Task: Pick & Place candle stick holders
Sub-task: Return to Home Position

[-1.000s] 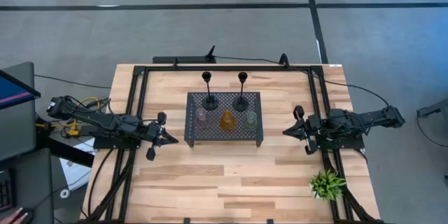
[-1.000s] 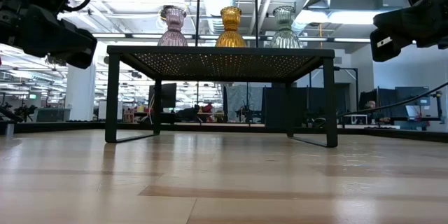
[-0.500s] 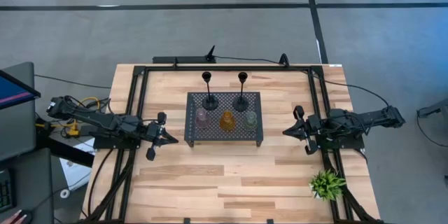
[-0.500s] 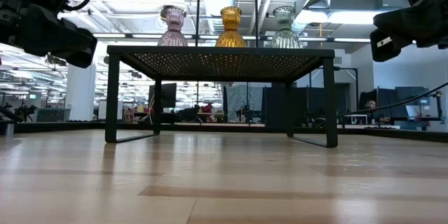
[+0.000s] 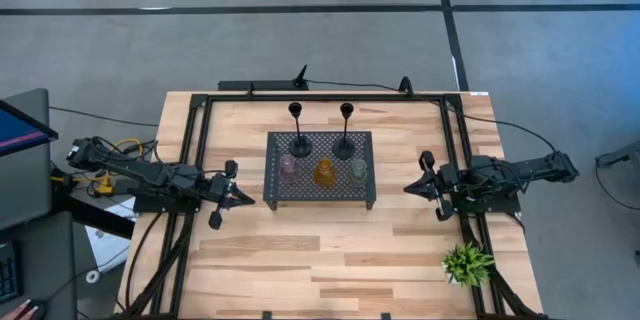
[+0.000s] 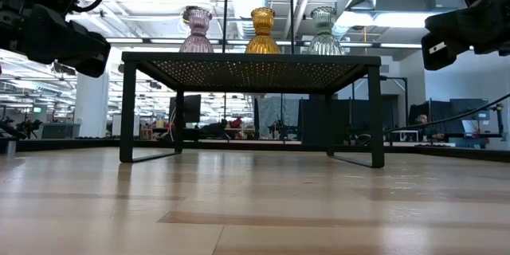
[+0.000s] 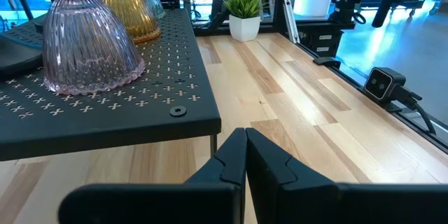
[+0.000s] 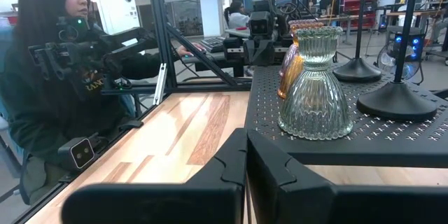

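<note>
Nothing is moving across the last second. Both arms are staying exactly where they were, so the placing looks finished and the robot seems to be settling at rest. The left gripper (image 5: 238,197) is hanging at nine o'clock of the tray (image 5: 320,196), well clear of it, its jaws pressed together on nothing.

All five holders are standing upright on the tray. Along its six o'clock side the pink glass holder (image 5: 289,168), the amber glass holder (image 5: 324,172) and the green glass holder (image 5: 358,169) are sitting in a level row, near one another but apart. Each is squat, ribbed and see-through, flaring wide at the foot. Behind them, toward twelve o'clock, the left black holder (image 5: 298,145) and the right black holder (image 5: 344,146) are rising on thin stems from round bases.

The right gripper (image 5: 410,189) is waiting at three o'clock of the tray, jaws likewise closed and empty. The plant (image 5: 467,262) is sitting at five o'clock on the table (image 5: 330,260).
</note>
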Motion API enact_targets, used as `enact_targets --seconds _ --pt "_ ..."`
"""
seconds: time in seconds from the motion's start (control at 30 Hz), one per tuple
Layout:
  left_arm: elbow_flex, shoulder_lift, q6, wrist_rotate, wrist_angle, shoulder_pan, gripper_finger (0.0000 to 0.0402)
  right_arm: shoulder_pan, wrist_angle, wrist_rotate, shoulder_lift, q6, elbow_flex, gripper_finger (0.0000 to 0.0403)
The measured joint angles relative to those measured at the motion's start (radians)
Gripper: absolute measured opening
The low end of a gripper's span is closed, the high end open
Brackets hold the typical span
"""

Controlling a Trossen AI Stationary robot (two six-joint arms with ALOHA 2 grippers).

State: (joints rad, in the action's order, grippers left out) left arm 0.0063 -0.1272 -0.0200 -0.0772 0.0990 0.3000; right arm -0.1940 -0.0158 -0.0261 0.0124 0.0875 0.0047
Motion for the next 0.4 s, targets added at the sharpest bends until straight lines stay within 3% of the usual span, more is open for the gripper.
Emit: enact_targets --seconds 0.4 --pt "0.0 0.0 0.0 0.0 0.0 0.0 0.0008 0.001 0.0 0.0 0.0 0.0 0.0 0.0"
